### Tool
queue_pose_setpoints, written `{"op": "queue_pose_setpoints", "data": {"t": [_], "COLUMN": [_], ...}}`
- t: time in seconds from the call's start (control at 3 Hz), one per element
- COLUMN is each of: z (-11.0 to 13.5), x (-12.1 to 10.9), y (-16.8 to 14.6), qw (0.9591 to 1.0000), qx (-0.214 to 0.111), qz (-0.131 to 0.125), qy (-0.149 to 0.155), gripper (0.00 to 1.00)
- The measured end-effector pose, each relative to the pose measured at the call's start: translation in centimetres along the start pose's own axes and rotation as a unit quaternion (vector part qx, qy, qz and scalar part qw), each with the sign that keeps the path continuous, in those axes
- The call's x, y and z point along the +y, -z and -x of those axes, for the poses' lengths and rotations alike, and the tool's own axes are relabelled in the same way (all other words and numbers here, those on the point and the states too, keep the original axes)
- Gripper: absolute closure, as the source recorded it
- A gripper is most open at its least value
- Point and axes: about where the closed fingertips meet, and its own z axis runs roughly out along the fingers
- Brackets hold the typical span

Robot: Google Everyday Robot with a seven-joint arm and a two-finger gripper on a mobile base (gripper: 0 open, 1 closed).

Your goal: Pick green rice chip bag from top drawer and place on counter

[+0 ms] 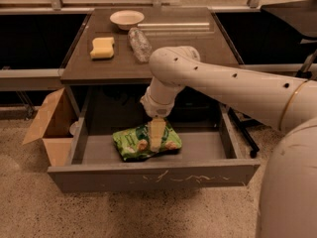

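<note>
The green rice chip bag (132, 144) lies flat on the floor of the open top drawer (153, 175), left of its middle. My gripper (157, 138) hangs from the white arm (218, 86) and points straight down onto the middle of the bag. It is still above the bag and hides part of it. The counter (183, 46) is the dark tabletop right above the drawer.
On the counter lie a yellow sponge block (102, 47), a clear plastic bottle (139, 43) and a white bowl (127, 19), all on its left half. An open brown cardboard box (47, 128) stands on the floor left of the drawer.
</note>
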Motion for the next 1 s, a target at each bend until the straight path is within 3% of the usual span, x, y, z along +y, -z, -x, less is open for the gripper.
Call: {"op": "queue_pose_setpoints", "data": {"t": [0.67,1.0], "z": [0.8,0.5], "x": [-0.9,-0.8], "y": [-5.2,-7.3], "qw": [0.9999,0.9996], "qx": [0.002,0.003], "qz": [0.015,0.027], "qy": [0.008,0.004], "gripper": [0.0,0.18]}}
